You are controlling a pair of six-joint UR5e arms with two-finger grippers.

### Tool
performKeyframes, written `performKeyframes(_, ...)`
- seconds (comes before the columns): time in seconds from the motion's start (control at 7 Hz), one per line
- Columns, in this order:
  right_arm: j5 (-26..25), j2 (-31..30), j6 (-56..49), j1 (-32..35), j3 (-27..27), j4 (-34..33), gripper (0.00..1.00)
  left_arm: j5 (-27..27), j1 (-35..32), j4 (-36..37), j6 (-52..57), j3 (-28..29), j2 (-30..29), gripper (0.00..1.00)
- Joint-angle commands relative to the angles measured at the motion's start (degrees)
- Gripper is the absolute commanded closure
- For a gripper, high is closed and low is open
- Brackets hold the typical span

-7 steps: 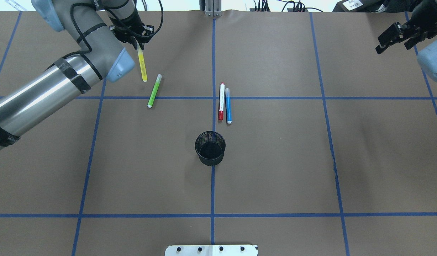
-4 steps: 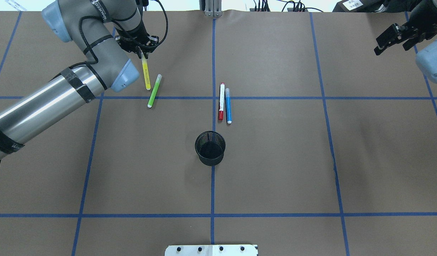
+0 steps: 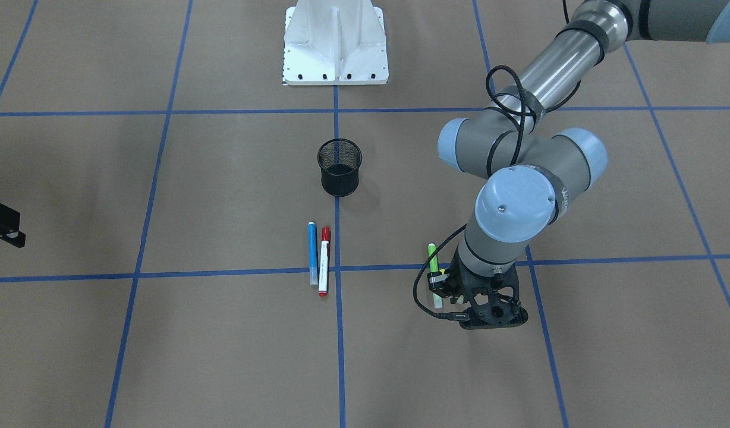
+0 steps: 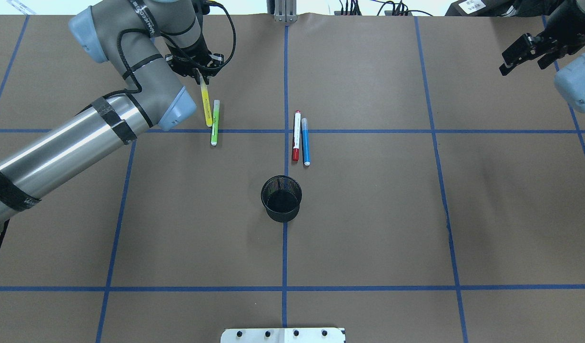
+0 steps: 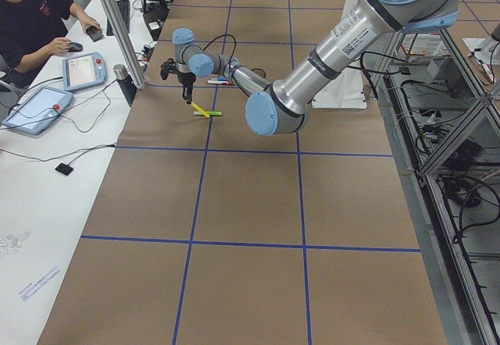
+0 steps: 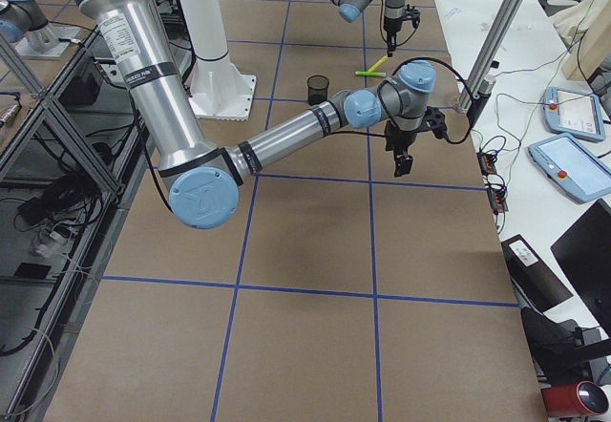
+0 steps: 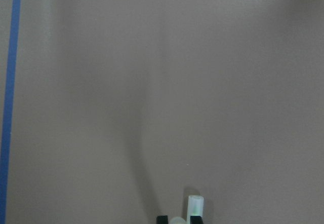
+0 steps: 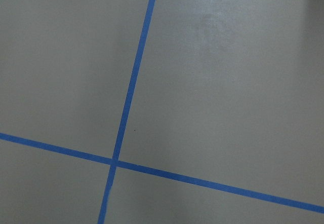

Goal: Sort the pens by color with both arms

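Note:
My left gripper [image 4: 197, 72] is shut on the upper end of the neon yellow pen [image 4: 206, 105], which hangs slanted with its lower end against the neon green pen [image 4: 215, 123]. The green pen lies on the table across a blue tape line and also shows in the front view [image 3: 432, 257]. The red-ended white pen [image 4: 296, 136] and the blue pen [image 4: 305, 142] lie side by side near the table's middle. My right gripper [image 4: 525, 53] is open and empty, raised over the far right corner.
A black mesh cup [image 4: 281, 198] stands upright on the centre tape line, on the robot's side of the red and blue pens. The white pedestal base [image 3: 335, 41] sits at the robot's edge. An operator sits past the table's far edge in the left view.
My left gripper moved right and toward the robot with the yellow pen. The yellow pen met the green pen, which swung from tilted to nearly parallel with the tape line. The right gripper barely moved.

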Motion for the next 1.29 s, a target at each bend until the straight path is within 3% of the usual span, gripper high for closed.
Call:
performKeyframes(0.0, 0.0, 0.0, 0.0, 0.0, 0.0, 0.0, 0.01, -0.1, 0.4, 0.0, -2.0, -0.4, -1.6, 1.0)
performKeyframes(0.57, 0.0, 0.0, 0.0, 0.0, -0.3, 0.0, 0.01, -0.2, 2.5, -1.2, -6.1, -2.1, -2.2, 1.0)
performKeyframes(1.14, 0.0, 0.0, 0.0, -0.1, 0.0, 0.0, 0.01, -0.6, -0.2, 1.0, -1.9, -3.6, -1.0, 1.0)
